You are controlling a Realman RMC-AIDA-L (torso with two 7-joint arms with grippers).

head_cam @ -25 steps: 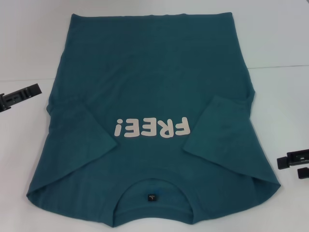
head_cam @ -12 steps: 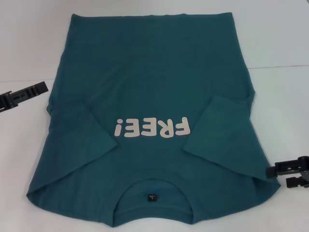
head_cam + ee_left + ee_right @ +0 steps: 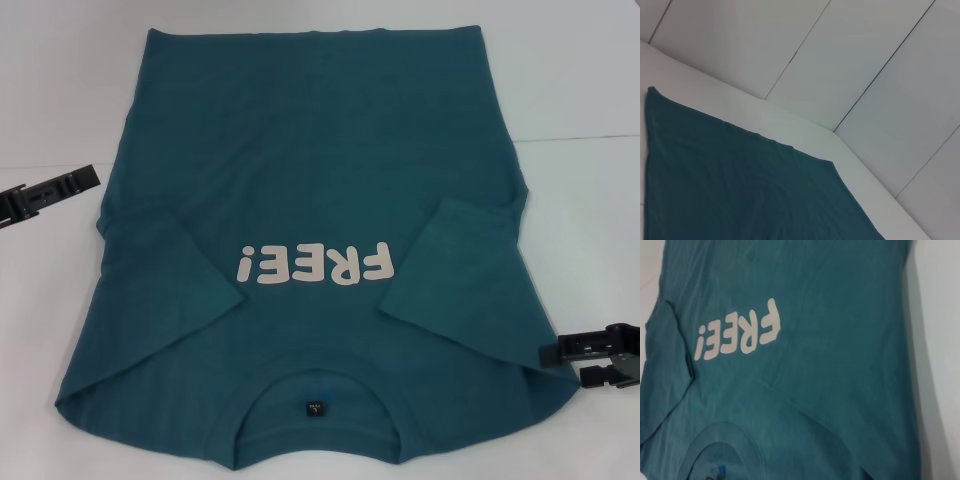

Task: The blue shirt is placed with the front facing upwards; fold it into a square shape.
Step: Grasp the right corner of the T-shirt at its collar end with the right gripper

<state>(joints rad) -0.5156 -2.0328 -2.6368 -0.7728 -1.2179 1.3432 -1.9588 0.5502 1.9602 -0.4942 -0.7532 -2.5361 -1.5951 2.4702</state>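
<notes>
A blue shirt (image 3: 310, 200) lies flat, front up, on a white desk (image 3: 580, 90), filling the middle of the head view. Its neckline, with a small black label (image 3: 314, 408) inside, is at the near edge, and its hem lies at the far edge. The pale "FREE!" print (image 3: 312, 265) sits across the chest. Both short sleeves are folded inward onto the body, giving fairly straight side edges. Bare white desk runs along the left and right sides of the shirt. The left gripper (image 3: 45, 193) is at the left, level with the shirt's middle, its tip just beside the left edge but apart from the cloth; whether its fingers are spread or closed cannot be told. The right gripper (image 3: 590, 358) is at the near right, at the shirt's shoulder edge, with its two dark fingers parted and nothing visibly between them.
</notes>
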